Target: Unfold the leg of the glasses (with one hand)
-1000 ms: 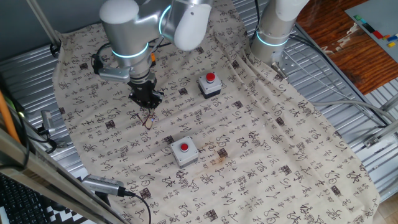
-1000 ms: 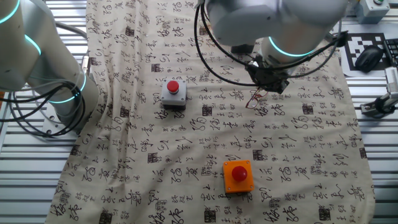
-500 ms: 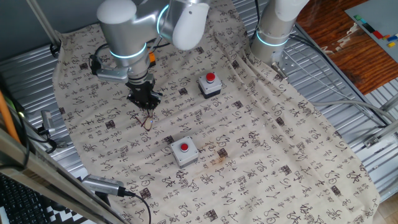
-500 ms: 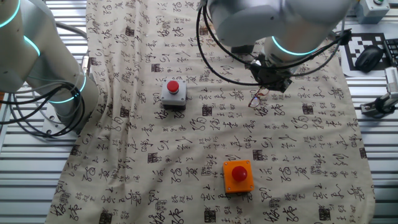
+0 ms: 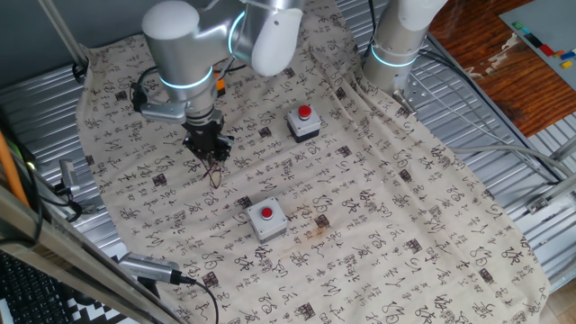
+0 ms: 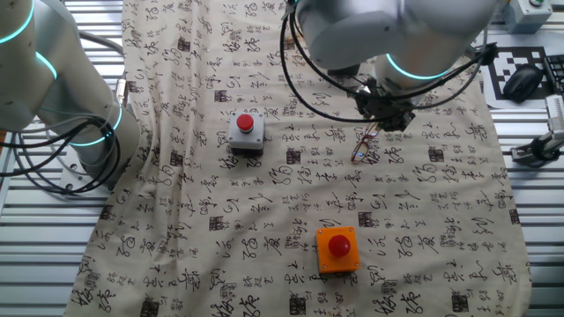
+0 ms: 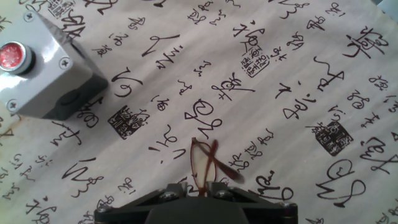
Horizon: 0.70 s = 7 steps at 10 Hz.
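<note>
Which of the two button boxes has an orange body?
In the other fixed view, the orange button box nearest the camera; the other box is grey.

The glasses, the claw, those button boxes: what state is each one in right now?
glasses: held at one end, hanging toward the cloth, legs crossed.
gripper: shut on the glasses.
grey button boxes: upright on the cloth, nothing touching them.
orange button box: upright, nothing touching it.
</note>
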Tool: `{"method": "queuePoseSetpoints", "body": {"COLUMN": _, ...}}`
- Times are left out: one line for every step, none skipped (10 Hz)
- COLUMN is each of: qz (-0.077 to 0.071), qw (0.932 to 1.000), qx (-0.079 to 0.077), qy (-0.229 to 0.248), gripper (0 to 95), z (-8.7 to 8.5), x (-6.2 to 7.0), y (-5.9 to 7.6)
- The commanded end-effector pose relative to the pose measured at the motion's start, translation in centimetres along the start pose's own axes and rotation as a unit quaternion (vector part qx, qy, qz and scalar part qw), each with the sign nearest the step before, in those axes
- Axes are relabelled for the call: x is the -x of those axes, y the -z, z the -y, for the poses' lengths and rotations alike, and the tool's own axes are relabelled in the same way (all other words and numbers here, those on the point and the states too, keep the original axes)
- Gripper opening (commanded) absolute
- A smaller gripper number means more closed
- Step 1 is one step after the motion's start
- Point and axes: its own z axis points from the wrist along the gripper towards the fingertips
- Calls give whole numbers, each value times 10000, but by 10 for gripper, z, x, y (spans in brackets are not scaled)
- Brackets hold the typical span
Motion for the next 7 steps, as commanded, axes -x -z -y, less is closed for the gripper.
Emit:
{"method": "queuePoseSetpoints", "body": {"qz": -10, "qw": 10000, "qx": -10, "qy": -33, "gripper": 190, "z": 0, "x": 0, "y": 1}}
{"method": "queuePoseSetpoints", "body": {"qz": 4, "qw": 10000, "qx": -1, "qy": -53, "gripper": 190, "z": 1, "x": 1, "y": 0}}
{"method": "queuePoseSetpoints", "body": {"qz": -5, "qw": 10000, "qx": -3, "qy": -54, "gripper": 190, "z": 2, "x": 3, "y": 1}}
{"method": "queuePoseSetpoints", "body": {"qz": -105, "qw": 9999, "qx": -37, "qy": -19, "gripper": 190, "z": 3, "x": 5, "y": 2}}
{"method": "queuePoseSetpoints", "body": {"qz": -167, "qw": 9998, "qx": -75, "qy": -18, "gripper": 190, "z": 3, "x": 5, "y": 2}}
{"method": "queuePoseSetpoints", "body": {"qz": -218, "qw": 9997, "qx": -105, "qy": -22, "gripper": 190, "z": 4, "x": 4, "y": 3}}
{"method": "queuePoseSetpoints", "body": {"qz": -251, "qw": 9996, "qx": -122, "qy": -6, "gripper": 190, "z": 4, "x": 2, "y": 5}}
